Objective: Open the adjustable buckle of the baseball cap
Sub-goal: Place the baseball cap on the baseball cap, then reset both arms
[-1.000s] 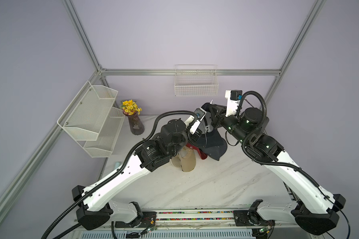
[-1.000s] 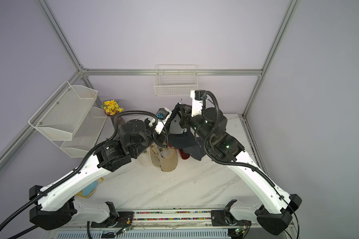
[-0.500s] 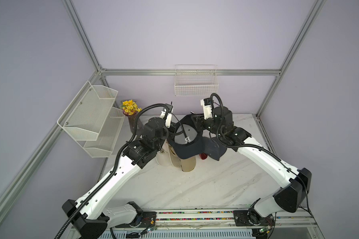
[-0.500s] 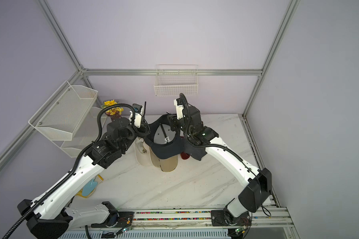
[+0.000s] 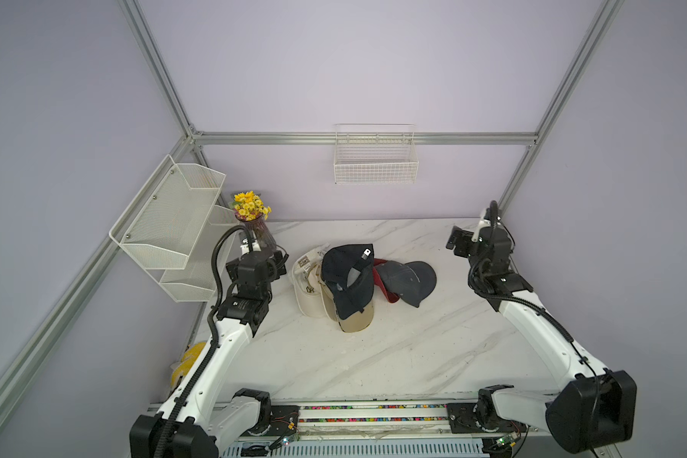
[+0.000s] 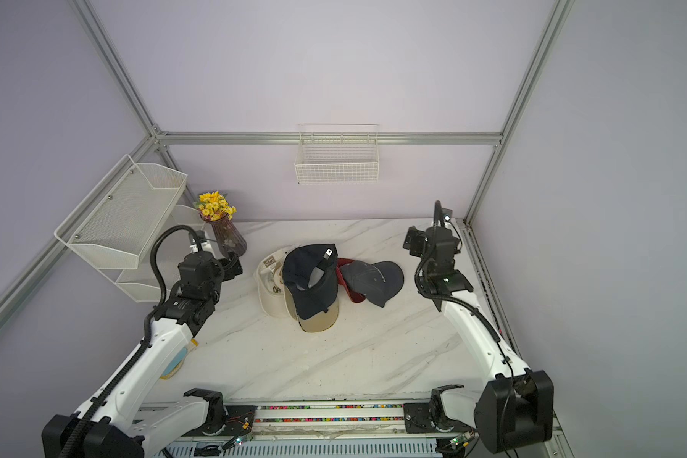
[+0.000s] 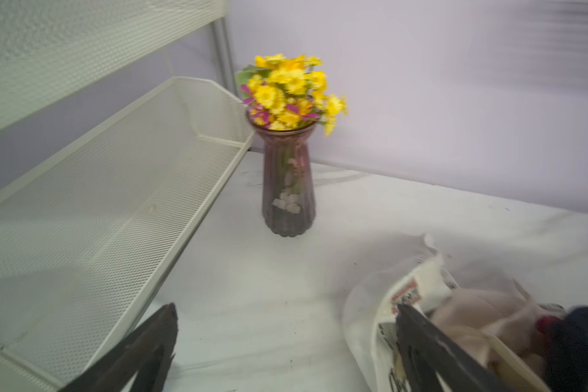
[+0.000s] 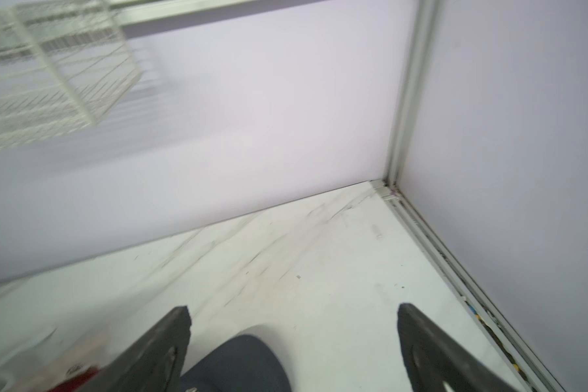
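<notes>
The dark navy baseball cap (image 5: 348, 281) (image 6: 310, 279) lies upside down on top of a pile of caps in the middle of the table. Its strap ends in a small silver buckle (image 5: 367, 252) (image 6: 328, 251) at the cap's far edge. My left gripper (image 5: 279, 263) (image 6: 234, 267) (image 7: 286, 310) is left of the pile, open and empty. Well to the right of the pile, my right gripper (image 5: 455, 242) (image 6: 411, 242) (image 8: 292, 309) is also open and empty. Neither touches the cap.
Under the navy cap lie a cream cap (image 5: 308, 287) (image 7: 404, 298), a tan brim (image 5: 355, 322), a red cap (image 5: 387, 295) and a grey-blue cap (image 5: 411, 281) (image 8: 238, 363). A vase of yellow flowers (image 5: 256, 230) (image 7: 287, 190) and a mesh rack (image 5: 175, 222) stand at the left. A wire basket (image 5: 375, 162) hangs on the back wall.
Both grippers held the navy cap up between them and have let go. The cap now lies on the pile. Both arms have drawn back to the sides with jaws opened.
</notes>
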{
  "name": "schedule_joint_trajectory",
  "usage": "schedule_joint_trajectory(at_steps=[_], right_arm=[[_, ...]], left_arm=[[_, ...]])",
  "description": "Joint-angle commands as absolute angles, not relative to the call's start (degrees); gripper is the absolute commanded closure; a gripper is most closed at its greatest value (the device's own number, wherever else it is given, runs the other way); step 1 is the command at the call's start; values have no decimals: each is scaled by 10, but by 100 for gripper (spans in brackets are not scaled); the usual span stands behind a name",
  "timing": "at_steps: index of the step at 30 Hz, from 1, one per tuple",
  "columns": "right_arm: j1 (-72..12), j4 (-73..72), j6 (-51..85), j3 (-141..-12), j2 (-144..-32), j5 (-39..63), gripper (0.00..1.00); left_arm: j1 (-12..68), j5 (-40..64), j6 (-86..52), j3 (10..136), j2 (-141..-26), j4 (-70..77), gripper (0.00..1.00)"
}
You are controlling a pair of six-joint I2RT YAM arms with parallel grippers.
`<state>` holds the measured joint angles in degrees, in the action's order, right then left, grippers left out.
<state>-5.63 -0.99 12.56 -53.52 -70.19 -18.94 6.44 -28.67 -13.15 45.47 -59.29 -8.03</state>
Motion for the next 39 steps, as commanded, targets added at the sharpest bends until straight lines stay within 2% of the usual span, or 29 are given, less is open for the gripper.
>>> schedule_joint_trajectory(at_steps=[1, 6, 8, 10, 11, 12, 14, 16, 17, 18, 19, 21, 22, 24, 25, 27, 28, 30, 39], right_arm=[[-22, -131, 162, -417, -735, -156, 3], [-17, -280, 112, -296, -760, -134, 3], [-17, -332, 95, -278, -810, -128, 3], [-16, -455, 62, -251, -870, -123, 3], [-16, -418, 65, -271, -871, -113, 3], [-16, -481, 44, -260, -886, -110, 3], [-15, -589, 36, -243, -932, -98, 3], [-15, -625, 35, -253, -994, -86, 3], [-16, -692, 29, -245, -1029, -85, 3], [-17, -684, 34, -239, -1020, -95, 3], [-17, -653, 42, -237, -1002, -105, 3], [-17, -789, 33, -193, -1030, -103, 3], [-19, -797, 37, -183, -1024, -113, 3], [-18, -748, 44, -197, -1014, -124, 3], [-19, -735, 40, -213, -1020, -119, 3], [-19, -643, 36, -252, -1011, -102, 3], [-18, -622, 32, -266, -1016, -95, 3], [-19, -622, 30, -269, -1019, -91, 3], [-19, -628, 29, -265, -1017, -91, 3]], left_arm=[[37, -337, -173, 366, -585, 16, 0], [11, -354, -171, 298, -641, 79, 0], [10, -338, -169, 284, -686, 124, 0], [10, -330, -155, 259, -737, 221, 0], [9, -335, -139, 260, -769, 253, 0], [8, -325, -136, 289, -782, 221, 0], [0, -315, -82, 287, -814, 303, 0], [-34, -258, -95, 301, -841, 295, 0], [-41, -237, -110, 317, -847, 273, 0], [-43, -225, -116, 314, -846, 286, 0], [-42, -202, -109, 290, -843, 342, 0], [-22, -179, -74, 209, -830, 480, 0], [-17, -176, -66, 168, -844, 544, 0], [-13, -176, -32, 117, -934, 792, 0], [-12, -174, -33, 121, -922, 774, 0], [-12, -173, -62, 170, -858, 568, 0], [-13, -170, -57, 187, -867, 546, 0], [-3, -172, -24, 203, -904, 576, 0], [4, -171, -21, 208, -897, 555, 0]])
